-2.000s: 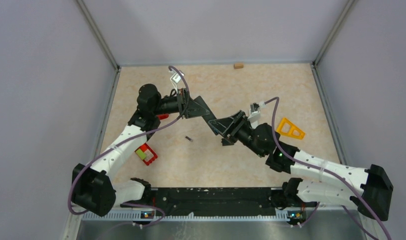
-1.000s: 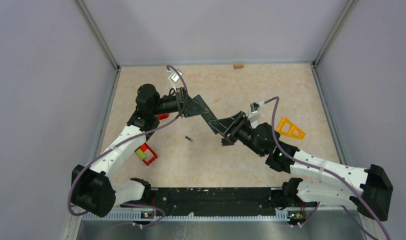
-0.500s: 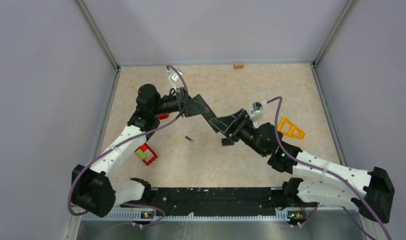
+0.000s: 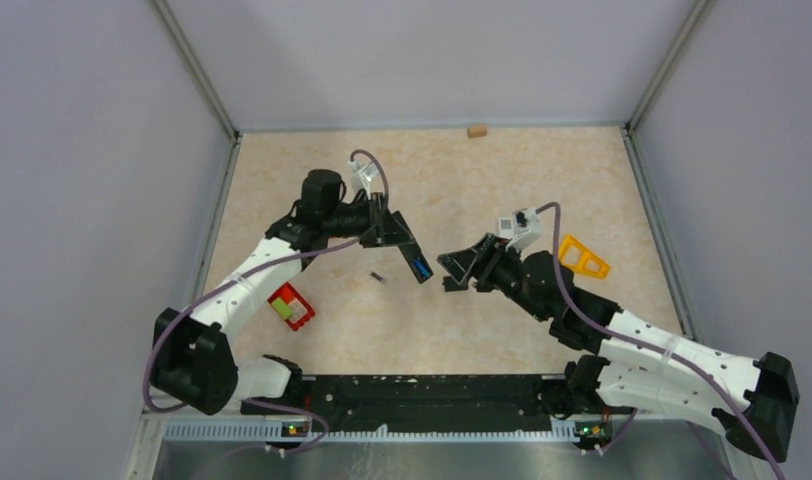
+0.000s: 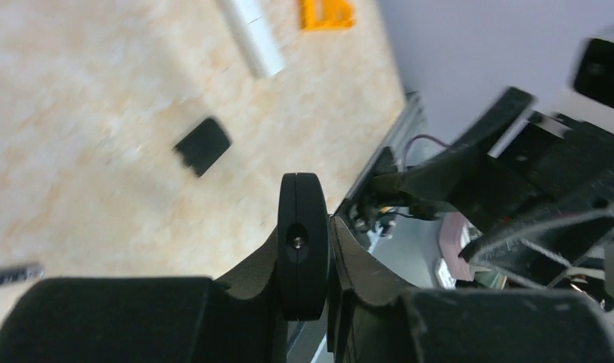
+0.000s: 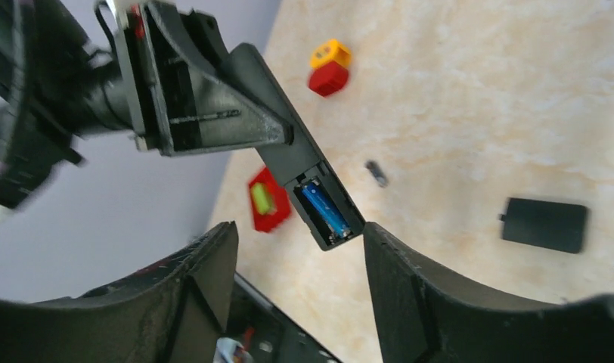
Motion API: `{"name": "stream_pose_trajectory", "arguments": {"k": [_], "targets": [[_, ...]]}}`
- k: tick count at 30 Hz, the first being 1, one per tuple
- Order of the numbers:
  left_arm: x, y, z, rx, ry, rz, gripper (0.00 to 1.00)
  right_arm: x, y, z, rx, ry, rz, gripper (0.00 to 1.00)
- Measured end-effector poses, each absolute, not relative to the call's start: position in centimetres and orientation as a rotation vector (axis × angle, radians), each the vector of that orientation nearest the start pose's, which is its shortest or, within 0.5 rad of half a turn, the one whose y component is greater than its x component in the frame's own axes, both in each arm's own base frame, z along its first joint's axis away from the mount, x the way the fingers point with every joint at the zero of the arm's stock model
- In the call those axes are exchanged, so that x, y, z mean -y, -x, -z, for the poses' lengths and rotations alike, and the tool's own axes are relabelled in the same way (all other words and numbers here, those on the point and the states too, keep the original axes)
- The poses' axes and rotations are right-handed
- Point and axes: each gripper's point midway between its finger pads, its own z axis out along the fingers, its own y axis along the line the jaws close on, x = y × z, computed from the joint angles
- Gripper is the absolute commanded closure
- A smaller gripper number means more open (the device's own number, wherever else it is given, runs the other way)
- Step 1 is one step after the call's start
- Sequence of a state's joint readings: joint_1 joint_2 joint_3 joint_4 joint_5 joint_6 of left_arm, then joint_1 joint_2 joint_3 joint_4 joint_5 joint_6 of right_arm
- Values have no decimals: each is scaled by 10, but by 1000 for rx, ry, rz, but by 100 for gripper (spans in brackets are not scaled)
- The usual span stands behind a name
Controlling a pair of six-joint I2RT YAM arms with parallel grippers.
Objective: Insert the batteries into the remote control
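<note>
My left gripper [image 4: 395,233] is shut on a slim black remote [image 4: 410,254] and holds it above the table, its open end toward the right arm. A blue battery [image 6: 324,209] lies in the remote's open compartment [image 6: 330,215]. In the left wrist view the remote [image 5: 304,242] stands edge-on between the fingers. My right gripper [image 6: 298,228] is open and empty, its fingers to the right of the remote's end without touching it; it also shows in the top view [image 4: 458,270]. A dark battery [image 4: 378,277] lies on the table under the remote [image 6: 376,173].
A flat black cover piece [image 6: 544,224] lies on the table by the right gripper. A red block with a green part [image 4: 291,306] sits at the left, a red and orange piece [image 6: 328,68] behind it. An orange triangle [image 4: 580,257] lies at the right, a small brown block [image 4: 476,130] by the back wall.
The left arm has lowered the remote and turned it. The right gripper has come off the remote's end, drawn back and opened. The blue battery now shows in the compartment.
</note>
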State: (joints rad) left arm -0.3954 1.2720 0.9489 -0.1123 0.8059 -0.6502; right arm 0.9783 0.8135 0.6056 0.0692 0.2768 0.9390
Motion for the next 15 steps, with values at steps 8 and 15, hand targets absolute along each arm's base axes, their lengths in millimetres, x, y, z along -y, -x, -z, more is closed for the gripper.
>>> {"name": "stream_pose_trajectory", "arguments": {"k": [8, 15], "targets": [[280, -265, -155, -2631, -230, 885, 100, -277, -199, -180, -2041, 38, -943, 51], [288, -277, -107, -2800, -257, 257, 100, -244, -185, -126, -2136, -59, -862, 51]]}}
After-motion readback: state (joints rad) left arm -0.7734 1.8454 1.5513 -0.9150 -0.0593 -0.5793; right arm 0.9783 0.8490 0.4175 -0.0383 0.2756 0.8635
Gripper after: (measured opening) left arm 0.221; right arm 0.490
